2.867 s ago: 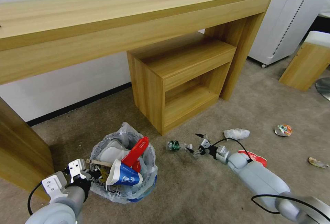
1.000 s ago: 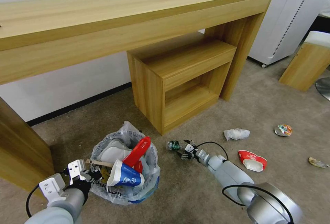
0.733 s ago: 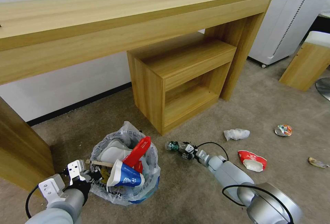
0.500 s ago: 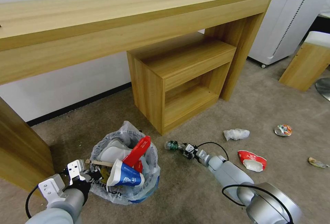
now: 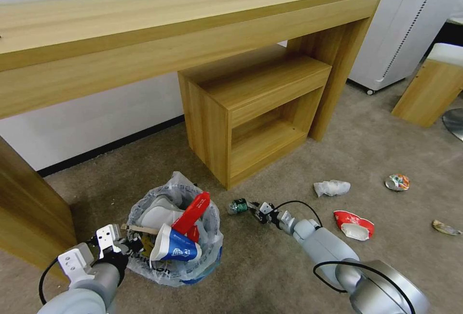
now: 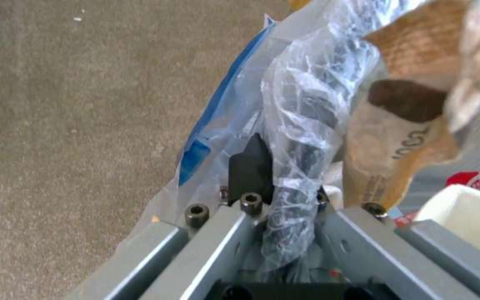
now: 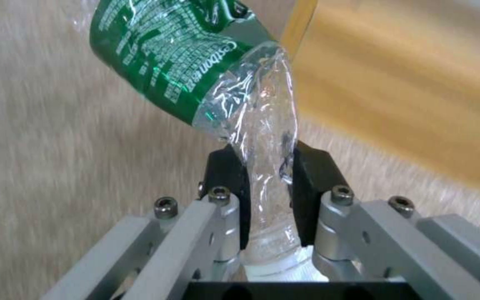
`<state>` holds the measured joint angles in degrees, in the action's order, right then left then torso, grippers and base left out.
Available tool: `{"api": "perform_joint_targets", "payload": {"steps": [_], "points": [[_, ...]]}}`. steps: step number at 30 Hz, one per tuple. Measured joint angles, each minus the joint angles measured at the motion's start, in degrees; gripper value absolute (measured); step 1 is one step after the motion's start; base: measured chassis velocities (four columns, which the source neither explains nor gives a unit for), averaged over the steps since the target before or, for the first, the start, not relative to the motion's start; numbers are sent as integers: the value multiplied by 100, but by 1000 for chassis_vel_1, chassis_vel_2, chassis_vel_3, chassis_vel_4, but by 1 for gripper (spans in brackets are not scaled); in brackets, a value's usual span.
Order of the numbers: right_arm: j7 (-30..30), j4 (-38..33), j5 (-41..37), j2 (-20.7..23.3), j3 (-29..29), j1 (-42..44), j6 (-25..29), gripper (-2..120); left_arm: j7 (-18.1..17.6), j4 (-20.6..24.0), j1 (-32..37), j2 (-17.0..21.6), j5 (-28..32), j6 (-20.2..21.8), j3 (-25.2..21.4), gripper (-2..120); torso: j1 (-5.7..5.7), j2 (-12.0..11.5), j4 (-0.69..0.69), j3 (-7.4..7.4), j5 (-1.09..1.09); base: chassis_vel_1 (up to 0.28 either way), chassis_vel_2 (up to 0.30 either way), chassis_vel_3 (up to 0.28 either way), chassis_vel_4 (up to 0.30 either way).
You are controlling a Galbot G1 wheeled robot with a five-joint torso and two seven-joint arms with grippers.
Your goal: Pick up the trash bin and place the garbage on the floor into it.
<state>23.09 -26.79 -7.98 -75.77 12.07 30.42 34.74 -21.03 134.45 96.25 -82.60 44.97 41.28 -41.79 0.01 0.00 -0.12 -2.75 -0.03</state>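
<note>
The trash bin point(image 5: 212, 229), grey with a crinkly plastic liner, stands on the beige floor point(image 5: 270, 270). It holds white slippers point(image 5: 156, 213), a red wrapper point(image 5: 194, 210), a blue-white cup point(image 5: 176, 247) and a stick point(image 5: 139, 228). My left gripper point(image 5: 126, 245) is shut on the bin's near rim; the left wrist view shows that gripper point(image 6: 284, 171) clamping the bag-covered rim point(image 6: 301, 137). My right gripper point(image 5: 256, 209) is shut on the neck of a tiny green-labelled bottle point(image 5: 237, 206), seen close in the right wrist view as gripper point(image 7: 268, 171) and bottle point(image 7: 190, 62). A tissue point(image 5: 332, 187), a red-white paper cup point(image 5: 354, 225) and a crushed can point(image 5: 397, 182) lie to the right.
A low wooden cabinet point(image 5: 255, 111) stands just behind the bottle, under a long wooden desk point(image 5: 169, 29). The desk's leg point(image 5: 29, 217) is close to the bin on the left. A small scrap point(image 5: 446, 227) lies far right, near a wooden stool point(image 5: 431, 92).
The right gripper reached the bottle, shut on its neck and has moved it slightly leftward toward the bin. The left gripper and the bin have stayed put.
</note>
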Motion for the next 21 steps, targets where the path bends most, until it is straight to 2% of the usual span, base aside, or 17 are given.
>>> {"api": "perform_joint_targets", "payload": {"steps": [3, 4, 5, 7, 8, 9, 12, 13, 16, 17, 20, 21], "points": [[33, -723, -496, 318, 106, 166, -1, 10, 4, -70, -32, 0, -24, 0, 12, 0, 0, 0, 0, 0, 0, 0, 0, 0, 0], [62, -1210, -805, 536, 157, 251, -6, 10, 4, -103, -50, 6, -31, 0, 19, 0, 0, 0, -1, 0, 1, 0, 0, 0, 0], [62, -1210, -805, 536, 157, 251, -6, 10, 4, -103, -50, 6, -31, 0, 19, 0, 0, 0, -1, 0, 1, 0, 0, 0, 0], [112, -1690, -1162, 775, 185, 321, -7, 10, 5, -141, -65, 7, -41, 0, 22, 0, 0, 0, 0, 1, 0, 0, 0, 0, 0], [177, -2241, -1491, 1083, 193, 378, -11, 10, 7, -179, -72, 6, -60, 1, 29, 0, 0, 0, -1, 0, 0, 0, 0, 0, 0], [177, -2241, -1491, 1083, 193, 378, -11, 10, 7, -179, -72, 6, -60, 1, 29, 0, 0, 0, -1, 0, 0, 0, 0, 0, 0], [268, -3139, -1977, 1584, 193, 429, -46, 8, 14, -241, -85, -5, -97, 2, 33, 0, 0, 0, -2, 1, -2, 0, 0, 0, 0], [268, -3139, -1977, 1584, 193, 429, -46, 8, 14, -241, -85, -5, -97, 2, 33, 0, 0, 0, -2, 1, -2, 0, 0, 0, 0], [396, -4109, -2343, 1936, 233, 461, -106, 8, 19, -293, -109, -22, -127, 2, 43, 0, 0, 0, -1, 1, -1, 0, 0, 0, 0], [396, -4109, -2343, 1936, 233, 461, -106, 8, 19, -293, -109, -22, -127, 2, 43, 0, 0, 0, -1, 1, -1, 0, 0, 0, 0], [535, -5060, -2664, 2172, 365, 473, -155, 8, 21, -339, -140, -31, -148, 7, 55, 0, 0, 0, 0, 1, -2, 0, 0, 0, 0], [535, -5060, -2664, 2172, 365, 473, -155, 8, 21, -339, -140, -31, -148, 7, 55, 0, 0, 0, 0, 1, -2, 0, 0, 0, 0]]}}
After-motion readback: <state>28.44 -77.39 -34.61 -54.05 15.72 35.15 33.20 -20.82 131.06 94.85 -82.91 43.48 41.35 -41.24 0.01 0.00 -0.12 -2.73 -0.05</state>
